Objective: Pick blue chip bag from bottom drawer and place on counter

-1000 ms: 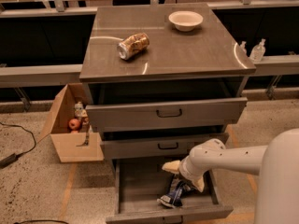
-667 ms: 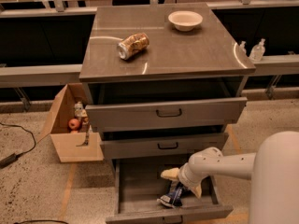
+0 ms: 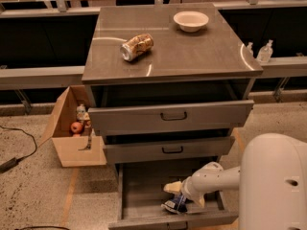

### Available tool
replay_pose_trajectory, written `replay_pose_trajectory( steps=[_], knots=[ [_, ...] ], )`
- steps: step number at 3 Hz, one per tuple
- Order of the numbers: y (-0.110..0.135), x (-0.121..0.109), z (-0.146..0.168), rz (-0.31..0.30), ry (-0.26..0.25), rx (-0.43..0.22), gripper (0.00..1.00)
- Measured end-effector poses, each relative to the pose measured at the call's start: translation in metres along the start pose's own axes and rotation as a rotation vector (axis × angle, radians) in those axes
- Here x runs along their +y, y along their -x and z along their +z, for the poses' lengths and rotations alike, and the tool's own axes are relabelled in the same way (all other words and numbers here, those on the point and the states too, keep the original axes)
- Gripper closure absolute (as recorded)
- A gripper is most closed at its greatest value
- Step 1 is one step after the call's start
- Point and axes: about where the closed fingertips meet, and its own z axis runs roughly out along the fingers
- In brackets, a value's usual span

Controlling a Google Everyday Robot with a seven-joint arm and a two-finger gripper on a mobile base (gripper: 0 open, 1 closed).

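The blue chip bag [image 3: 173,206] lies crumpled on the floor of the open bottom drawer [image 3: 141,193], near its front panel and right of the middle. My gripper [image 3: 181,199] reaches into the drawer from the right, on a white arm. It sits right on top of the bag and hides the bag's upper part. The counter [image 3: 201,51] is the grey metal cabinet top above.
A dented gold-brown can [image 3: 136,47] lies on the counter's left half, with a white bowl [image 3: 191,20] at the back. Two upper drawers [image 3: 170,116] stand partly open above the arm. A cardboard box [image 3: 72,143] sits on the floor to the left. My white body [image 3: 273,186] fills the lower right.
My arm has lowered and drawn slightly deeper into the bottom drawer, down onto the bag. The bag has stayed in the same spot.
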Motion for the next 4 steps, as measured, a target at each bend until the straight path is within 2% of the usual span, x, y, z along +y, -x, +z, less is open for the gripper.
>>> replay_pose_trajectory(
  steps=[1, 2, 3, 4],
  knots=[
    [-0.021, 0.007, 0.017, -0.035, 0.022, 0.055, 0.0],
    [-0.038, 0.001, 0.041, -0.045, 0.022, 0.086, 0.0],
    [-0.04, -0.005, 0.068, -0.013, 0.018, 0.079, 0.0],
    [-0.029, -0.011, 0.095, 0.038, 0.006, 0.048, 0.16]
  ],
)
